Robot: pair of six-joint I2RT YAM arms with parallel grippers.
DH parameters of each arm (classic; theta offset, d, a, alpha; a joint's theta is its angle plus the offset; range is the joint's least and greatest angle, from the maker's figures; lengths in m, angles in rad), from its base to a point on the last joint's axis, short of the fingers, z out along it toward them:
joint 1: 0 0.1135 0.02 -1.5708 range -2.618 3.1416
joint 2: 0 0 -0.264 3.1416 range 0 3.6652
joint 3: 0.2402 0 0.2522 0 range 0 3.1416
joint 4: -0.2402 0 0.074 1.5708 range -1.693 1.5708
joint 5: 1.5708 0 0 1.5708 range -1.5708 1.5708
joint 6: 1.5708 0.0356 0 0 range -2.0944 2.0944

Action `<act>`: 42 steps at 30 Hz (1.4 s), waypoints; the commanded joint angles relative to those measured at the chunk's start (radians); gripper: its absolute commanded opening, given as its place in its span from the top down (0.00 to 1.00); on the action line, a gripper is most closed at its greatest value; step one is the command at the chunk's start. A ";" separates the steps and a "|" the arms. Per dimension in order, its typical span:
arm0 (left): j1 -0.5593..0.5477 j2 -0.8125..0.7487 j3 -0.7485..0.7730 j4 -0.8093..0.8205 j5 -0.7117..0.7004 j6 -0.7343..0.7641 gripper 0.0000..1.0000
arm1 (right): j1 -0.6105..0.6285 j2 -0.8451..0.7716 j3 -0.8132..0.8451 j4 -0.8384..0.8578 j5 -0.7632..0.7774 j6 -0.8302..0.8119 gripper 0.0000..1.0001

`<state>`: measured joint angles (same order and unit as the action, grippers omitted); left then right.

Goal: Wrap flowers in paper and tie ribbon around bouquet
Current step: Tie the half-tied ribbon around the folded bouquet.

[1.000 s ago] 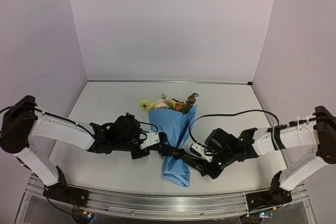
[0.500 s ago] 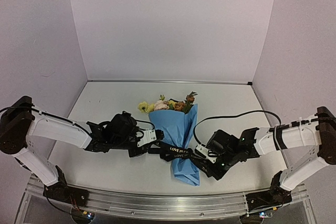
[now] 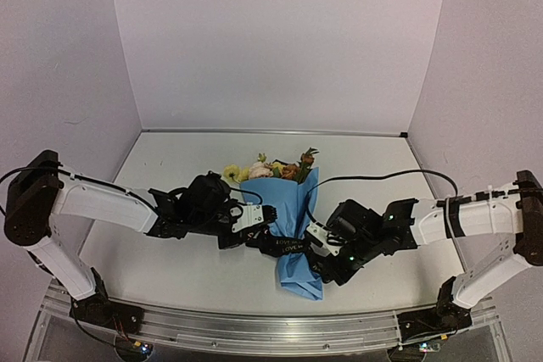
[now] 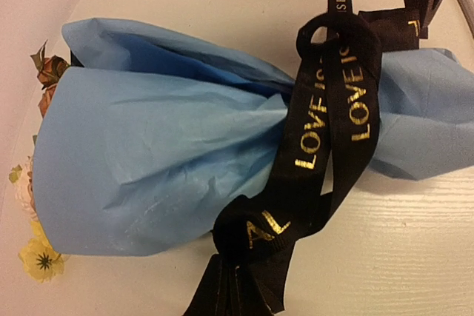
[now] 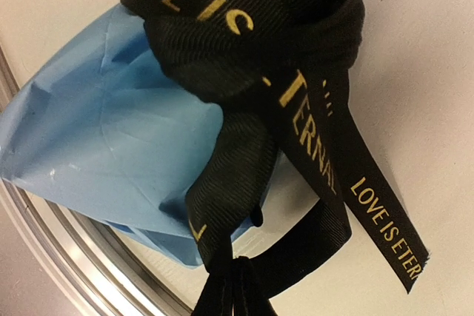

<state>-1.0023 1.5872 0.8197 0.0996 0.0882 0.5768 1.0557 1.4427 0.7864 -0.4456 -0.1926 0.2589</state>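
My left end effector [image 3: 259,228] and right end effector [image 3: 317,245] each pinch a strand of the ribbon [image 4: 337,109], knotted around the bouquet [image 3: 287,205] lying between them

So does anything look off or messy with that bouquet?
Nothing looks spilled or torn. The ribbon knot looks lopsided though: bunched and twisted against the creased paper, with one printed tail trailing loose over the table.
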 commanded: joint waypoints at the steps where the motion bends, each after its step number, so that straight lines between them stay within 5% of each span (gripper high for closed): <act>1: -0.004 0.033 0.063 0.029 0.060 0.006 0.93 | 0.004 0.012 0.005 -0.016 0.064 0.015 1.00; 11: -0.017 0.024 0.014 0.152 0.050 -0.149 0.72 | 0.004 0.021 -0.013 -0.033 0.123 0.033 1.00; 20: -0.015 -0.219 -0.165 0.251 -0.106 -0.679 0.34 | 0.003 0.038 -0.005 -0.033 0.117 0.050 1.00; 27: -0.013 -0.346 -0.306 0.213 -0.225 -1.095 0.36 | 0.003 0.036 0.002 -0.028 0.103 0.054 1.00; 35: 0.009 -0.170 -0.260 0.159 -0.295 -1.503 0.45 | 0.003 0.038 0.005 -0.027 0.091 0.061 1.00; 42: 0.053 -0.032 -0.229 0.202 -0.193 -1.808 0.53 | 0.003 0.033 0.003 -0.017 0.089 0.066 1.00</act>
<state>-0.9602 1.4967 0.5372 0.2594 -0.1523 -0.9925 1.0554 1.4754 0.7826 -0.4712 -0.1024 0.3162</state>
